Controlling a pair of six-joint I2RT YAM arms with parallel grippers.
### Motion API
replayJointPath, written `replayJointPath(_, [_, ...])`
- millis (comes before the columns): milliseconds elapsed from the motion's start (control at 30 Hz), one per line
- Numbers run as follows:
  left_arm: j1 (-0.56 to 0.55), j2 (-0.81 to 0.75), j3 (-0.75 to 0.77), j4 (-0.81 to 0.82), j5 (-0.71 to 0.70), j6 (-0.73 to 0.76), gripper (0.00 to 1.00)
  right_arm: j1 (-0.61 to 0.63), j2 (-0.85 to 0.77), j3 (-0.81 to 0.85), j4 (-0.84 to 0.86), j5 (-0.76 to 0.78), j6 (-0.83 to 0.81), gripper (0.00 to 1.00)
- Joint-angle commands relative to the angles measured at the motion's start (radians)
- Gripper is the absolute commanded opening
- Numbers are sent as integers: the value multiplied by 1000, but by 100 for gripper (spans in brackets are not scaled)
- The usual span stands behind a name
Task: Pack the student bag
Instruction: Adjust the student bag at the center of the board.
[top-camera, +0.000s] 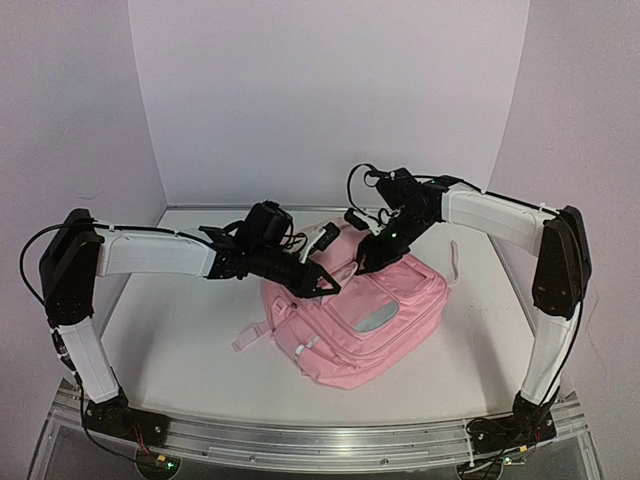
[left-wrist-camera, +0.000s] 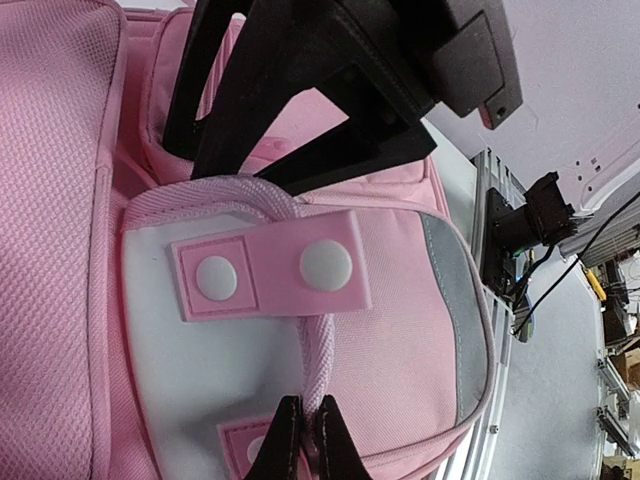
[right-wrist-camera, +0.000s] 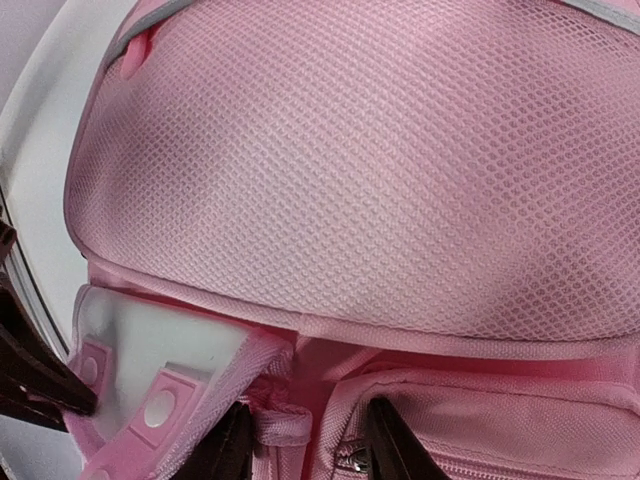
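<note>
The student bag (top-camera: 362, 318), a big pink backpack, lies on the white table between both arms. My left gripper (top-camera: 326, 284) is over its middle. In the left wrist view that gripper (left-wrist-camera: 305, 442) is shut on a pink webbing strap (left-wrist-camera: 320, 352) that runs under a pink patch with two white snaps (left-wrist-camera: 268, 268). My right gripper (top-camera: 366, 262) comes down from the far side next to it. Its fingers (right-wrist-camera: 385, 447) stand apart, astride a folded webbing loop (right-wrist-camera: 282, 425) and a zip pocket edge (right-wrist-camera: 350, 455), below the mesh panel (right-wrist-camera: 380, 180).
A loose pink strap (top-camera: 250, 338) trails off the bag's left side onto the table (top-camera: 170, 330). A metal rail (top-camera: 320, 440) runs along the near edge. White walls close in the back and both sides. The two grippers sit close together over the bag.
</note>
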Motion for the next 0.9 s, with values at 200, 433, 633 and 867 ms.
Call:
replayJointPath(200, [-41,87,60,83,59,-7,4,-49,-45,-11,26,54,31,50])
replayJointPath(433, [-41,117,84,41,73,-2,19,-110,-159,14,22,94,31,82])
replayJointPath(633, [-53,101,127,-14,64,12,45,-170,-243,2,21,94,48,92])
replayJointPath(867, [-118,169,286,-193,-41,78,63,-206,-367,-160,20,37,105,95])
